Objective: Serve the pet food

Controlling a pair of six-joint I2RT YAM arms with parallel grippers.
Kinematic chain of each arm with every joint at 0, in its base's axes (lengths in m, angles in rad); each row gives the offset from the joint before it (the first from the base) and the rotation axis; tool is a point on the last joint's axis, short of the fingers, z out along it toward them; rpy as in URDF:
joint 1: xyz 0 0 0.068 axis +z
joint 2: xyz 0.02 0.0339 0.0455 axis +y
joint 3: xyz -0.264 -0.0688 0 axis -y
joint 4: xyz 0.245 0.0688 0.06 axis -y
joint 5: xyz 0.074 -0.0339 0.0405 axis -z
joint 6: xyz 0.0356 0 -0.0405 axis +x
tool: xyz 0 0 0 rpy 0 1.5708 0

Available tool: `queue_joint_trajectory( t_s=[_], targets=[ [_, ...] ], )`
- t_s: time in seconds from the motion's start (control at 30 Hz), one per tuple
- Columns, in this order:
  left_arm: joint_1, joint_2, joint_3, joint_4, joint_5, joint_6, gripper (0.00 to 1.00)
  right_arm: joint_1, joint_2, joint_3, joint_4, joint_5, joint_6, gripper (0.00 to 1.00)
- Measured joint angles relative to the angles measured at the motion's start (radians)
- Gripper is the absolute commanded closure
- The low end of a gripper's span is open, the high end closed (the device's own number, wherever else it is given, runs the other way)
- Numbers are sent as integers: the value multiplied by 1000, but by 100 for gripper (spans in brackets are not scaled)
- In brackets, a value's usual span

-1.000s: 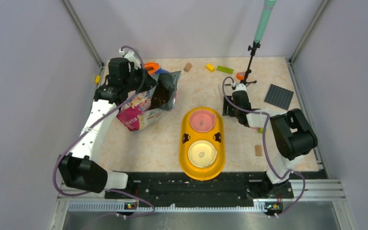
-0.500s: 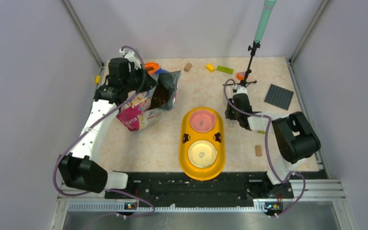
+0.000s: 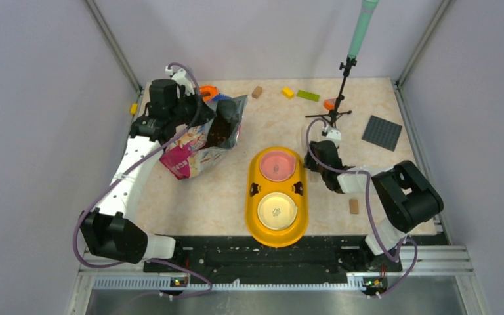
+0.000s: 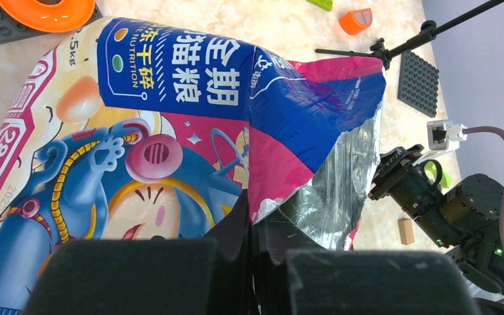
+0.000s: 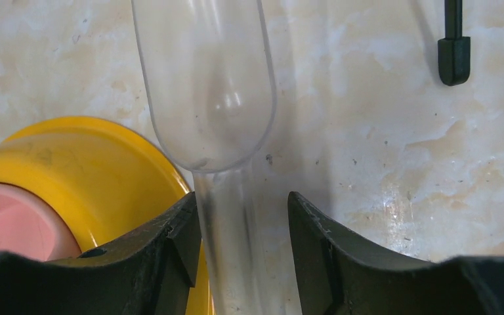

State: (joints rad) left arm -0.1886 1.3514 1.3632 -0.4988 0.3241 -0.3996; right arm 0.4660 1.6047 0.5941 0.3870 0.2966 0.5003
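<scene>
Clear plastic fills the gap of the right gripper (image 5: 243, 205): the handle of a transparent scoop (image 5: 207, 85) lies between its spread fingers. It is against one finger and clear of the other, so nothing is clamped yet. The scoop lies on the desk (image 5: 380, 131), just beside the rim of the yellow double feeder (image 5: 72, 157), whose pink bowl (image 5: 6, 223) and cream bowl (image 3: 277, 210) hold no kibble.

The left gripper (image 4: 249, 262) is pressed together on the torn top edge of the cat food bag (image 4: 170, 131), well apart from the feeder. The pet food (image 3: 222, 133) is inside, showing as a dark patch in the open mouth.

An off-centre squeeze would likely skid or twist the slick handle, or nudge the scoop against the feeder. The bag, pinched by one edge, could sag and spill.

Since a second ago the right gripper has drawn nearer and toward the feeder; the left arm and bag have not moved.
</scene>
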Motion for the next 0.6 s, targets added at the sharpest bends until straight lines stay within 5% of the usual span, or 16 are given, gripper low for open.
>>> queue_joint_trajectory(
  t_s=[0.6],
  targets=[
    [-1, -1, 0, -1, -8, 33, 100, 134, 52, -97, 217, 285, -28, 54]
  ],
)
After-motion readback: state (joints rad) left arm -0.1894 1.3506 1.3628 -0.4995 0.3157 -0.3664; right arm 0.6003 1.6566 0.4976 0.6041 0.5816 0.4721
